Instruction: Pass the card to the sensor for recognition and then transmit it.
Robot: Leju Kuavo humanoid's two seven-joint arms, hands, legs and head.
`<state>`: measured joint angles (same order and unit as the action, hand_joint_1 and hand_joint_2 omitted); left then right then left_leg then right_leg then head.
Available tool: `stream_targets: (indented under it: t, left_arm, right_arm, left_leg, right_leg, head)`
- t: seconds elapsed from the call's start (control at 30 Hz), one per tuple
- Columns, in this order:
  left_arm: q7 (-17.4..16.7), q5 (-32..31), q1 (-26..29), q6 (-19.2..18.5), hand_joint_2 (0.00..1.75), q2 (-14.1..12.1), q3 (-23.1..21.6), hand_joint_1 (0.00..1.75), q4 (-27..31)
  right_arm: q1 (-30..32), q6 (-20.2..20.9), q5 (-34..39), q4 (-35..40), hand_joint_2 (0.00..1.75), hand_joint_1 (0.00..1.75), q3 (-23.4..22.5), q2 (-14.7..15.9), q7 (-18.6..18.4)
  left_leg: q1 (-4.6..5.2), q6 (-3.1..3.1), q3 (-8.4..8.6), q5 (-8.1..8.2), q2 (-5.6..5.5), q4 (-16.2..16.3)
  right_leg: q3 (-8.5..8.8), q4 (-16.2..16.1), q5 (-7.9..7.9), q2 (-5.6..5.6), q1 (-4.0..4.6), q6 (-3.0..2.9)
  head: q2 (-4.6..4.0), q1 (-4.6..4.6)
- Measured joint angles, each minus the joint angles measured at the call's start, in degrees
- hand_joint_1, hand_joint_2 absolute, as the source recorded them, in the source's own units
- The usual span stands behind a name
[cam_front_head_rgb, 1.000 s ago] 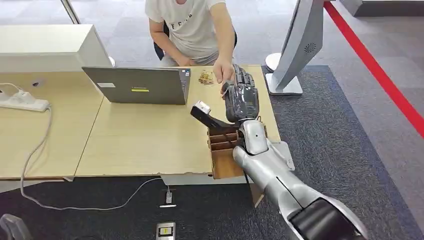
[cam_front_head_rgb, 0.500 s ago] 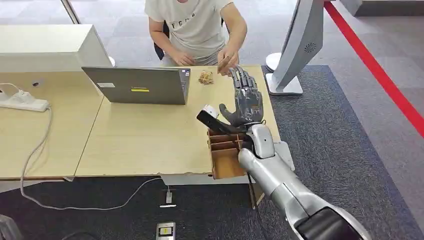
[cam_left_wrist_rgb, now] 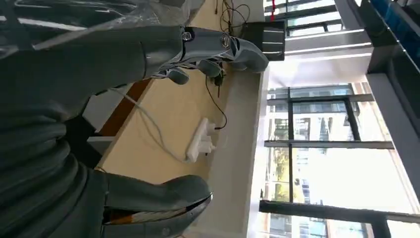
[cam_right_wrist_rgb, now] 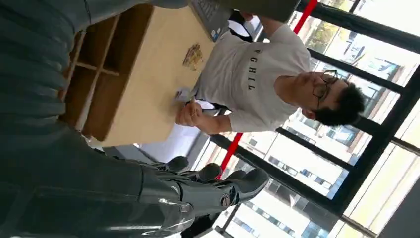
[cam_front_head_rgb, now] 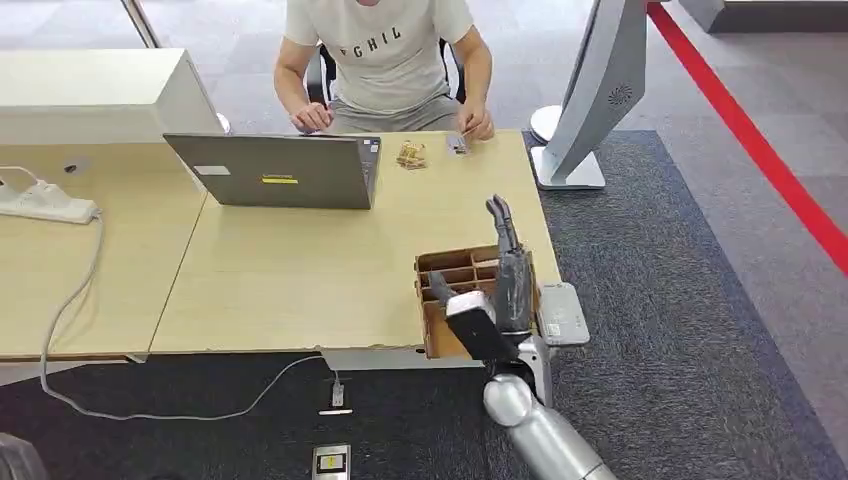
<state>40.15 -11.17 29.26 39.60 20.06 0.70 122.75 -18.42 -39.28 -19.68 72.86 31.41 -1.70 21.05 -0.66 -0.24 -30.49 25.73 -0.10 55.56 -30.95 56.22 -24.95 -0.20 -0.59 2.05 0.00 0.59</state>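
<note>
A white power strip [cam_front_head_rgb: 45, 203] lies at the left end of the wooden table [cam_front_head_rgb: 280, 270], its cable trailing off the front edge to the floor. To its right an open laptop [cam_front_head_rgb: 275, 170] stands with its back to the robot. Behind the table a person in a white T-shirt [cam_front_head_rgb: 378, 50] sits facing it. A small brown object [cam_front_head_rgb: 411, 155] lies on the table right of the laptop. Just beyond it, the card [cam_front_head_rgb: 458, 144] lies flat near the table's far edge, with the person's hand [cam_front_head_rgb: 476, 125] touching or just beside it.

Nearer the front edge sits a wooden box [cam_front_head_rgb: 455, 300] divided into compartments. The right hand [cam_front_head_rgb: 505, 275] is raised over this box, fingers straight and apart, holding nothing. A tall grey stand [cam_front_head_rgb: 590, 90] rises from the carpet past the table's right end.

The left hand [cam_left_wrist_rgb: 99, 124], seen from its wrist, has its fingers and thumb spread wide with nothing between them.
</note>
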Motion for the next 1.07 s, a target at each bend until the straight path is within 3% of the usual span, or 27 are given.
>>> stream_targets:
  t: [0.27,0.5,0.57,0.7,1.07]
  left_arm:
    - [-0.04,-5.16,1.77,0.00,1.75,0.02,-1.86,0.00,-0.98]
    - [-5.86,-14.06,2.41,0.00,1.75,-0.48,-8.40,0.00,-3.48]
    - [-4.94,-17.03,1.66,0.00,1.75,-1.66,-10.31,0.00,-5.26]
    - [-0.83,-14.64,0.74,0.00,1.75,-3.00,-12.33,0.00,-8.97]
    - [-0.15,-13.77,-0.53,0.00,1.75,-5.22,-15.19,0.00,-13.44]
  right_arm:
    - [6.25,0.07,3.44,9.04,1.75,0.00,0.22,1.01,4.48]
    - [5.65,0.53,9.63,10.78,1.75,0.00,2.51,0.96,7.52]
    - [5.32,0.70,11.70,10.59,1.75,0.00,3.08,0.81,9.29]
    - [4.89,1.77,13.58,9.89,1.75,0.00,4.04,0.44,11.57]
    - [3.51,2.90,14.50,8.40,1.75,0.00,5.73,0.28,11.41]
  left_leg:
    - [0.00,0.00,0.01,0.00,0.01,-0.01]
    - [0.01,0.00,0.02,-0.01,0.01,0.00]
    - [0.01,0.00,0.01,-0.01,0.00,-0.01]
    - [0.00,0.00,0.00,-0.01,0.01,-0.01]
    - [0.01,0.00,0.00,-0.01,0.01,-0.01]
  right_leg:
    - [0.01,0.00,-0.01,0.00,0.00,-0.01]
    - [0.04,0.00,0.01,0.00,-0.01,0.00]
    - [0.04,0.01,0.00,0.00,-0.01,0.00]
    - [0.03,0.02,0.00,0.00,0.00,0.00]
    - [0.03,0.00,0.00,0.00,-0.01,0.00]
  head:
    - [0.00,0.00]
    - [0.00,-0.02]
    - [0.00,0.00]
    - [0.00,0.00]
    - [0.00,-0.02]
